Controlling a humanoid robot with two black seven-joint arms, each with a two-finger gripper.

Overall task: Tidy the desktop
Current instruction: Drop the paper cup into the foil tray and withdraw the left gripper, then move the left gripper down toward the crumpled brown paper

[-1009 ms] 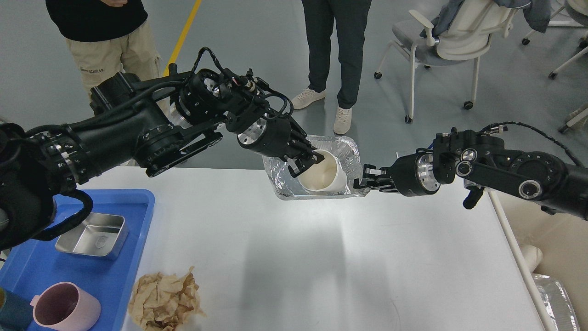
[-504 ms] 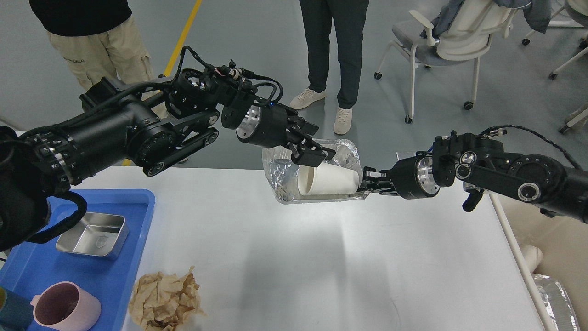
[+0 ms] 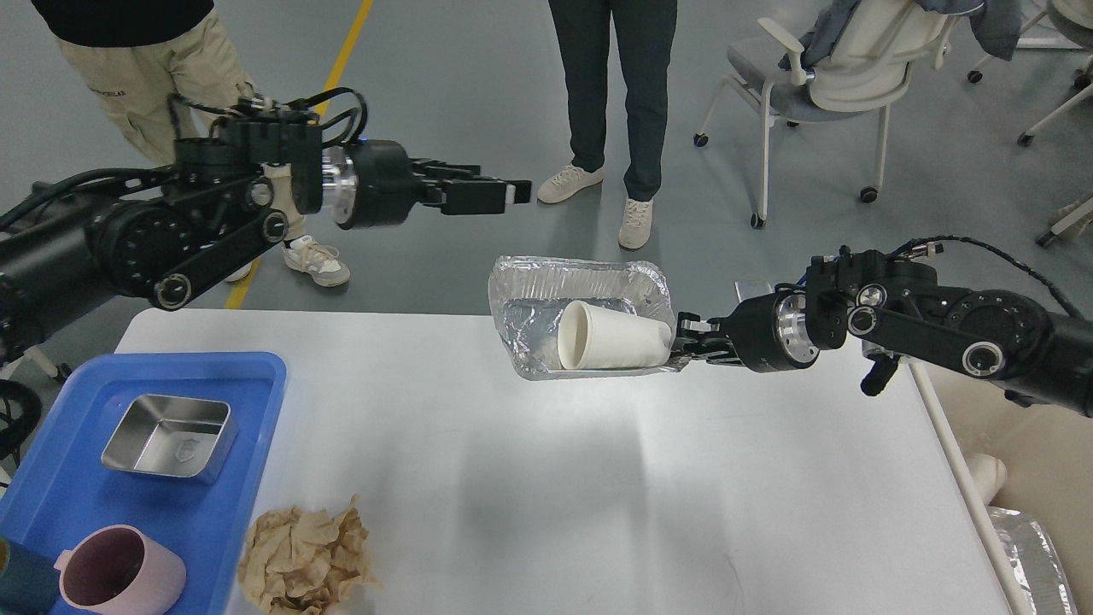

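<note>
The white desktop (image 3: 598, 487) fills the lower view. My right gripper (image 3: 680, 342) is shut on the right rim of a foil tray (image 3: 525, 329) and holds it tilted just above the desktop's far edge. A white paper cup (image 3: 610, 335) lies on its side inside the tray, mouth to the left. My left gripper (image 3: 495, 193) is raised up and to the left of the tray, apart from it, pointing right, empty, with its fingers slightly apart. A crumpled brown paper ball (image 3: 303, 555) lies at the desktop's front left.
A blue tray (image 3: 51, 504) at the left holds a steel box (image 3: 166, 436) and a pink mug (image 3: 119, 576). A cream bin (image 3: 1046, 478) with a piece of foil (image 3: 1033, 555) stands off the right edge. Two people and a chair (image 3: 820, 77) are beyond the desktop.
My left gripper let go of the paper cup in the foil tray and drew back up and to the left. The cup tipped onto its side. The right gripper kept its hold.
</note>
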